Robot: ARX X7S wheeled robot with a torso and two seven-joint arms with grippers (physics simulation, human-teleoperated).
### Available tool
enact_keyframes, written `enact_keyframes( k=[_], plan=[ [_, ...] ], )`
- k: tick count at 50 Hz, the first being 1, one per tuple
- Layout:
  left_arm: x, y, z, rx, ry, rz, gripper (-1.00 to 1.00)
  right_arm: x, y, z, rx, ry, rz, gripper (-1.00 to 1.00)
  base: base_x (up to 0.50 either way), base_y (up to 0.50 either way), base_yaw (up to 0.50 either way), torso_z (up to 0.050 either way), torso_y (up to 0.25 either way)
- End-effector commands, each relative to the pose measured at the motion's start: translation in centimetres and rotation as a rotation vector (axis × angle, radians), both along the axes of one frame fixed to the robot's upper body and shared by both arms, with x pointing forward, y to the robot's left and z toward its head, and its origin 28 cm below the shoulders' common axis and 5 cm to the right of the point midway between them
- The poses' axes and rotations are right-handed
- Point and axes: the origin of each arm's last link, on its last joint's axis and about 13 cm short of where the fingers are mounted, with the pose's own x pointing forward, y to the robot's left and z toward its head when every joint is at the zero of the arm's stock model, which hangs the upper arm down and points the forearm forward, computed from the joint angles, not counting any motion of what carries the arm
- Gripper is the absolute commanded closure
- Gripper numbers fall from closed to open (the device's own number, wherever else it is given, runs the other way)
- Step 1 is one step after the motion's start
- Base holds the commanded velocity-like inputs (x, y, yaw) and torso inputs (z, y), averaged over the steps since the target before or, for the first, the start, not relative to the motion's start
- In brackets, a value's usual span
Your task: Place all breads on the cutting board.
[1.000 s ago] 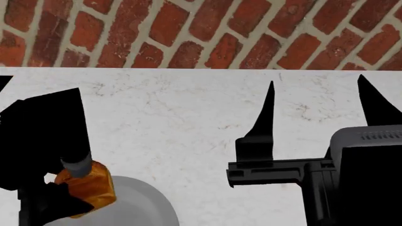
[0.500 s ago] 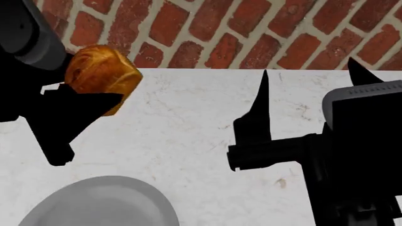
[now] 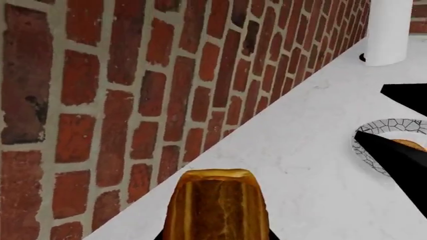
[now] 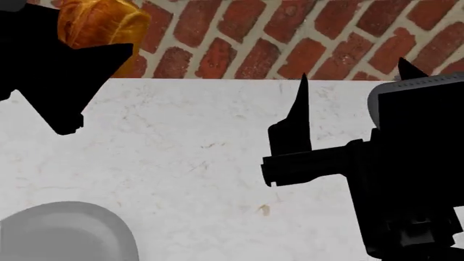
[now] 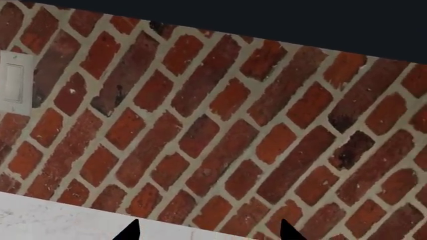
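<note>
My left gripper (image 4: 80,41) is shut on the golden-orange mini loaf (image 4: 101,24) and holds it high above the white counter, close to the brick wall. The loaf fills the lower middle of the left wrist view (image 3: 217,205). My right gripper (image 4: 353,73) is open and empty above the counter's right side, and its two fingertips frame the wall in the right wrist view (image 5: 208,232). A golden-brown piece (image 3: 409,145), perhaps the bun, lies in a crackle-patterned dish (image 3: 373,132), partly hidden by a black finger. The cutting board is out of view.
A round grey plate (image 4: 65,231) sits on the white counter (image 4: 188,157) at the near left. A white cylinder (image 3: 387,30) stands by the brick wall (image 4: 290,38). A light switch (image 5: 15,82) is on the wall.
My left gripper has lifted the loaf off the grey plate and carried it up toward the wall. The plate has slid lower left in view. The right gripper shifted slightly.
</note>
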Motion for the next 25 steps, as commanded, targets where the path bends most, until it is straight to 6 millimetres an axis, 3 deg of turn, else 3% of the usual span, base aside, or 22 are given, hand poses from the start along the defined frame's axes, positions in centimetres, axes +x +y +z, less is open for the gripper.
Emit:
enact_keyframes(
  k=[1,25],
  plan=[
    [-0.02,0.09,0.99,-0.067,-0.06,0.026,1.0,0.13,-0.05,-0.06,0.001,0.003,-0.005,-1.0,0.0,-0.38,0.0,0.0,0.0],
    [0.05,0.02,0.73,-0.081,-0.058,0.036,1.0,0.15,-0.02,0.13,-0.011,0.001,0.0,-1.0,0.0,-0.38,0.0,0.0,0.001]
  ],
)
